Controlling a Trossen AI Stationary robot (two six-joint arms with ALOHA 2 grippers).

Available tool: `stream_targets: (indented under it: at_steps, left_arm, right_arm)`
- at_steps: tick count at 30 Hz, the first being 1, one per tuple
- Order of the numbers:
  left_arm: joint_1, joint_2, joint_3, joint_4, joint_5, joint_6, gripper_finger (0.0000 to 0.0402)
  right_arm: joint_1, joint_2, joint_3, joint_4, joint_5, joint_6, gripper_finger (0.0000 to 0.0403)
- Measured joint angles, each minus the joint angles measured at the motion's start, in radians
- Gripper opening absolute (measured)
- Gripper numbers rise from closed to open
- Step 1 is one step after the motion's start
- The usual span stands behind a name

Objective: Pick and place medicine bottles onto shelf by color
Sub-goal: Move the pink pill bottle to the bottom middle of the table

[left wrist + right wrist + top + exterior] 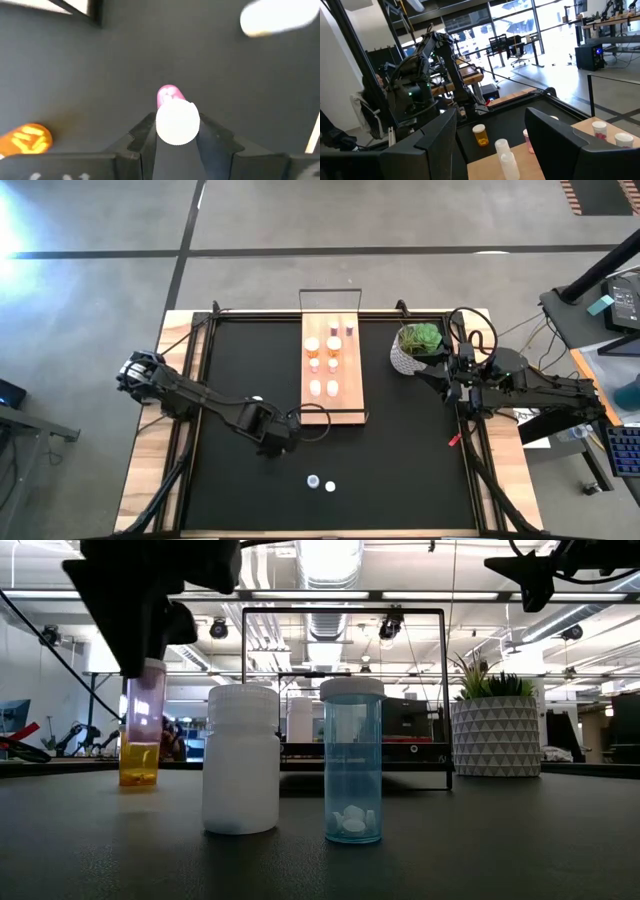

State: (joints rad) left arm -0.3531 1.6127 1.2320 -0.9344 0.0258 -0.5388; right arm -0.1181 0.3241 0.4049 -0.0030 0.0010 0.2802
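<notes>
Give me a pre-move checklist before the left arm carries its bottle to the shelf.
1. Grip: left end effector is shut on the pink bottle, white cap between its fingers. Ok.
2. Bottle attitude: in the low view the pink bottle hangs upright. Ok.
3. Lift height: whether its base is off the mat. Cannot tell.
4. Shelf space: bare wood shows along its right edge beside the placed bottles. Ok.
5. Right end effector: parked at the table's right side near the plant, holding nothing. Ok.
6. Remaining bottles: the white bottle and the blue bottle stand at the near edge, away from the shelf. Ok.
</notes>
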Motion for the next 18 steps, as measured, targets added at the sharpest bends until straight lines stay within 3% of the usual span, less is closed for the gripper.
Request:
stream_targets:
  at_steps: [9, 18]
  left_arm:
    - [-0.002, 0.005, 0.012, 0.011, 0.043, 0.313, 0.0104]
    - [-0.004, 0.036, 0.046, 0.049, 0.046, 0.469, 0.0105]
  right_arm:
    - [0.000, 0.000, 0.000, 0.000, 0.000, 0.000, 0.0226]
    - [0.000, 0.000, 0.000, 0.000, 0.000, 0.000, 0.0226]
